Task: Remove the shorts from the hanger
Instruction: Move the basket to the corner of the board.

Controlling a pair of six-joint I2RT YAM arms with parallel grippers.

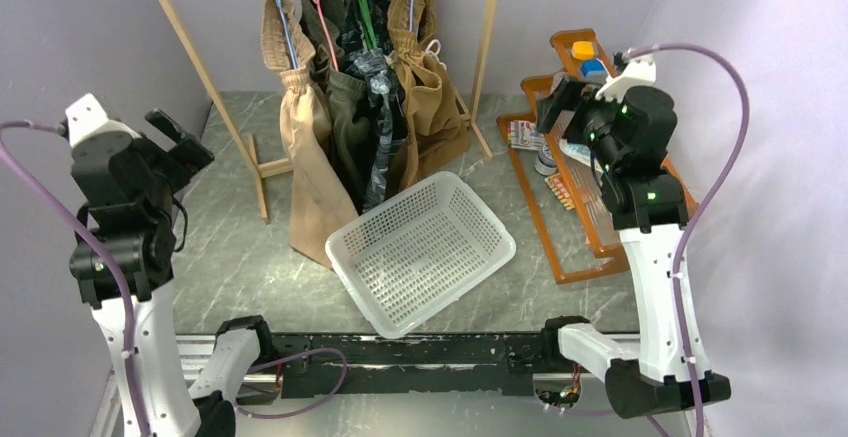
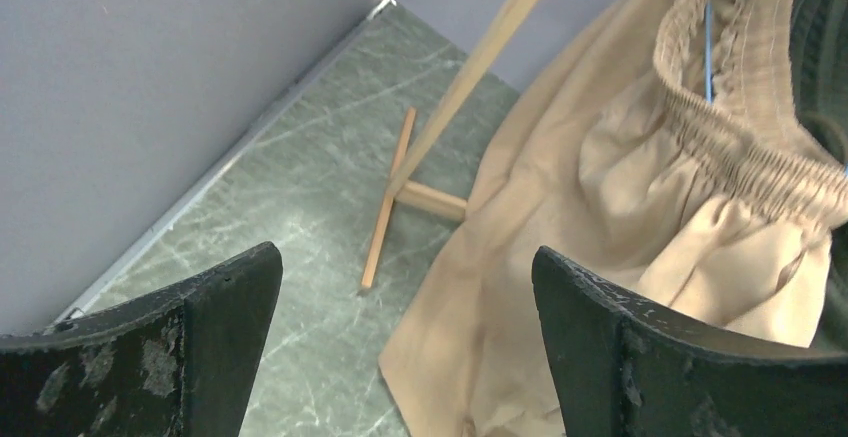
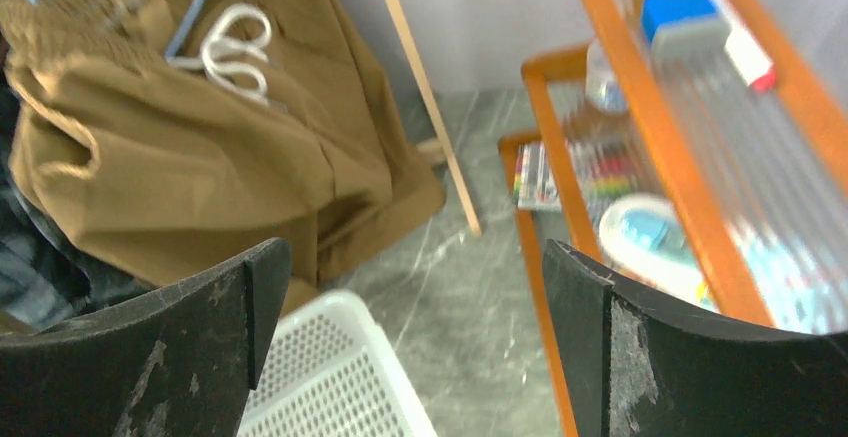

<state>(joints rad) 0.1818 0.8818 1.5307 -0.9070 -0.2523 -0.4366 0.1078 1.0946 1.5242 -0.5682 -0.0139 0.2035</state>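
Both arms are raised at the sides of the grey marbled tabletop (image 1: 240, 257) and neither holds anything: the left hand (image 1: 182, 138) is spread wide and empty, and so is the right hand (image 1: 558, 105). All four pairs hang side by side on the wooden clothes rack (image 1: 198, 75) at the back. From left to right they are the light beige gathered-waist shorts (image 1: 305, 147), the olive green shorts (image 1: 348, 122), the dark patterned shorts (image 1: 380, 107) and the tan brown shorts (image 1: 432, 97). Just in front of them sits the white perforated plastic basket (image 1: 425, 247). The step in hand looks to be the first reach, and the left hand, which faces the beige pair, seems best placed for it. A good grip is on the bunched elastic waistband just beside the thin blue hanger (image 2: 708, 52), taking fabric only, not the wire. A straight downward pull would likely drag the hanger and rack along. Sliding the waistband sideways off the hanger's arm, perhaps with the right hand steadying the hanger, should free it. The approach should stay clear of the rack's slanted leg.
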